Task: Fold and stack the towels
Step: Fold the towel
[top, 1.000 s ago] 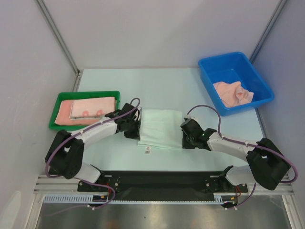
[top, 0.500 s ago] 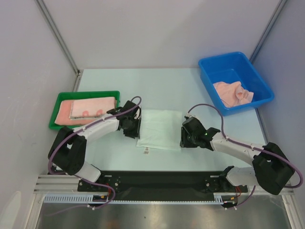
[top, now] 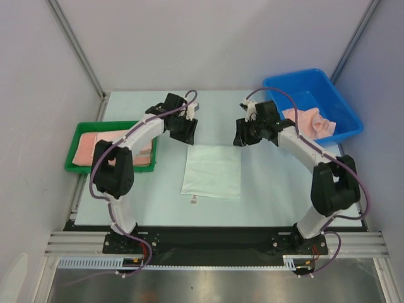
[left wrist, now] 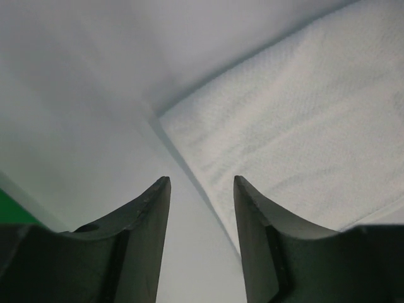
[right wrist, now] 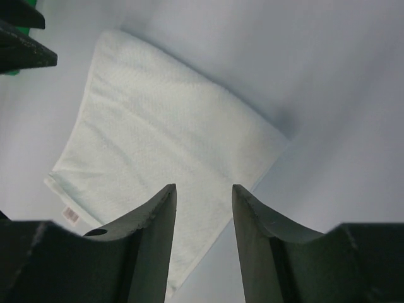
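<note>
Pale table (top: 284, 189) bearing blue bin (top: 278, 95) with a crumpled pink towel (top: 315, 123) at far right and green tray (top: 72, 165) with a pink stack (top: 85, 150) at left; white towel (top: 213, 172) lies folded flat at centre, apart from both. Left gripper (left wrist: 201, 180) and right gripper (right wrist: 203, 187): jaws spread, empty, poised by its far corners; small tag (top: 194, 201) at its near edge. Risk: pinching only the top layer would undo the fold; the left arm hides part of the tray's stack.
</note>
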You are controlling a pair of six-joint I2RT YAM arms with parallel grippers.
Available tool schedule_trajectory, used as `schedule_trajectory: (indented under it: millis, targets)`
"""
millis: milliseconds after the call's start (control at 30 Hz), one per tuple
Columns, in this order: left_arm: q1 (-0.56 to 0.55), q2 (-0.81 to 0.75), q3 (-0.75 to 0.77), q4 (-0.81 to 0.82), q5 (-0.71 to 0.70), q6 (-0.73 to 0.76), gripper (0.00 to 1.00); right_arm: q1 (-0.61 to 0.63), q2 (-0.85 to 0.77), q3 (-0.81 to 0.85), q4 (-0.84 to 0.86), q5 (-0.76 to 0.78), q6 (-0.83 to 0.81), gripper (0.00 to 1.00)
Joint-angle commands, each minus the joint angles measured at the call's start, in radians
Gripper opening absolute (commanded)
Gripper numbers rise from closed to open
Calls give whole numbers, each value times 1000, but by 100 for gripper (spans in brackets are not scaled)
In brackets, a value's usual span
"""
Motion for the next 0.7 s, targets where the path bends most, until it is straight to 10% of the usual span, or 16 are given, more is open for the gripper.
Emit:
schedule_trajectory:
  millis: [0,267,667]
  targets:
    - [49,75,100,-49,138,168,48,-28,131,132,-115,-117,-200,43]
    - [57,207,168,-71,353,231,39,-49,324,267,-202,-233,-287,24]
    - [63,353,234,55,38,139,39,-101,505,305,-106,-76,-307,20]
